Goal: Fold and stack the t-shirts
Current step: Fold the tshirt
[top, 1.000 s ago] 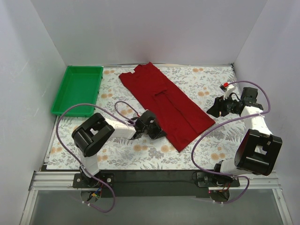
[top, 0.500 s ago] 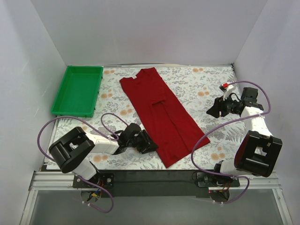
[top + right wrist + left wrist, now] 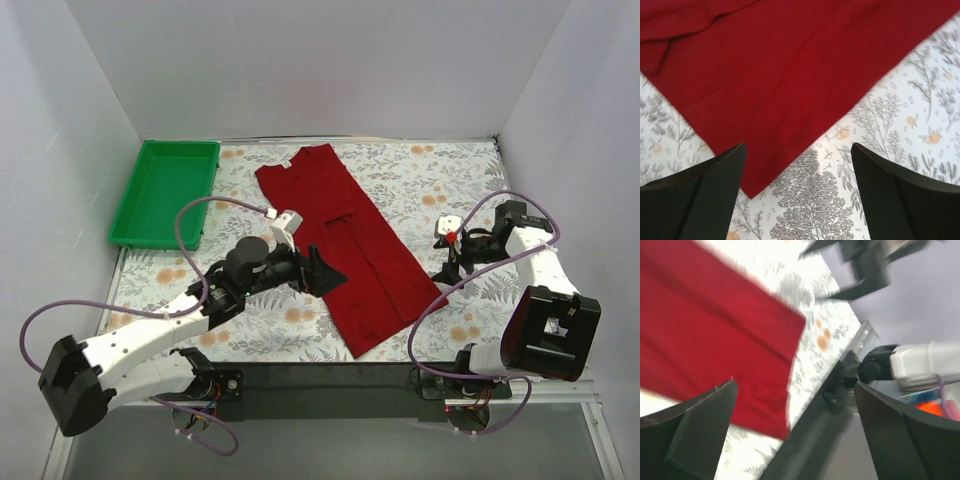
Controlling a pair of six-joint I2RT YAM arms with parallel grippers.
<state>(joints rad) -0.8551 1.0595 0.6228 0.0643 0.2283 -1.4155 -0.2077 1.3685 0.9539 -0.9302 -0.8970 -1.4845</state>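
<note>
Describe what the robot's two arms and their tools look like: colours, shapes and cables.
Both the left arm and the right arm have white links with bulky black joint housings. A purple cable loops along each. The left tool and right tool each carry two black, wedge-shaped fingers with a finely dotted texture.

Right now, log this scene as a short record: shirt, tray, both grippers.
t-shirt: dark red, folded into a long strip, lying flat and diagonal on the floral table cover
left gripper: open, over the strip's left edge, holding nothing
right gripper: open, by the strip's right edge, holding nothing
green tray: far left of the table, apart from the t-shirt
stack: not started; only one shirt in view
</note>
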